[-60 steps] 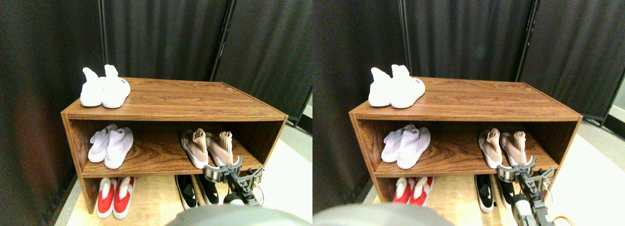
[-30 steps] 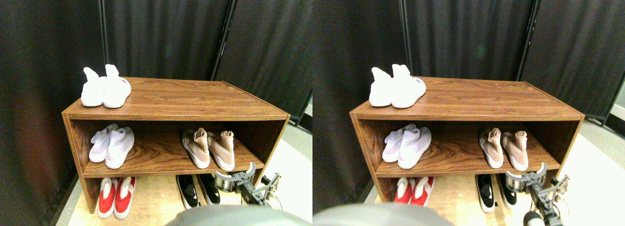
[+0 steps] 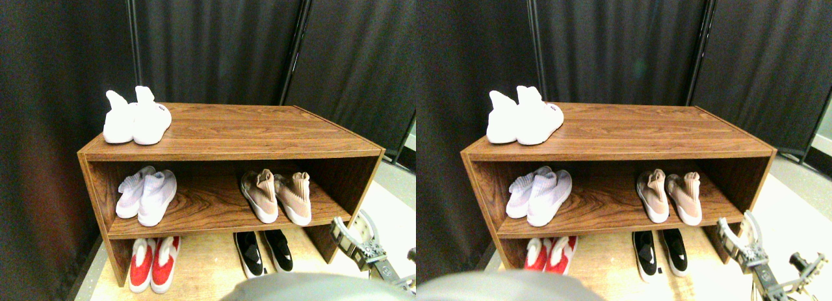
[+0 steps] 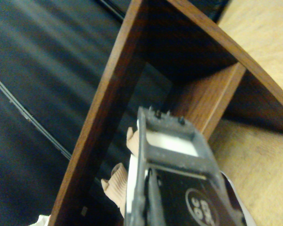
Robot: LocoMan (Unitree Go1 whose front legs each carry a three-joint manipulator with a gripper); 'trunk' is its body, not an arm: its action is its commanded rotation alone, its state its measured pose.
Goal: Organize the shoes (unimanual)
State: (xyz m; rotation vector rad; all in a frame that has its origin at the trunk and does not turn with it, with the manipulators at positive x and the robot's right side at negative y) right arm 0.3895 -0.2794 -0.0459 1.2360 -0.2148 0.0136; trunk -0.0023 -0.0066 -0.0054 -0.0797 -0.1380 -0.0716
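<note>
We are looking at a dark walnut-grained wooden shoe rack (image 3: 227, 129) with an open front, standing before black pleated curtain panels (image 3: 221, 41). Its middle shelf is carrying the tan-beige knit sock sneakers with ribbed collars and white soles (image 3: 276, 196) towards the right, both sitting side by side, toes near the shelf's front edge. Open board is lying between them and a pale lilac-white knit pair (image 3: 146, 194) at the left. Below, on the pale wood floor board (image 3: 201, 262), the low black sneakers with white marks (image 3: 263, 252) are resting under the shelf edge, well apart from a red and white pair (image 3: 153, 262). A white high-collared pair (image 3: 136, 116) is sitting on the top's left corner.

Our right pincer (image 3: 354, 233) is hanging outside the rack's right front corner, beside the side panel, touching nothing and holding nothing. We cannot tell how far its jaws are parted. In the wrist view the beige collars (image 4: 118, 181) are peeking past the jaw frame.
</note>
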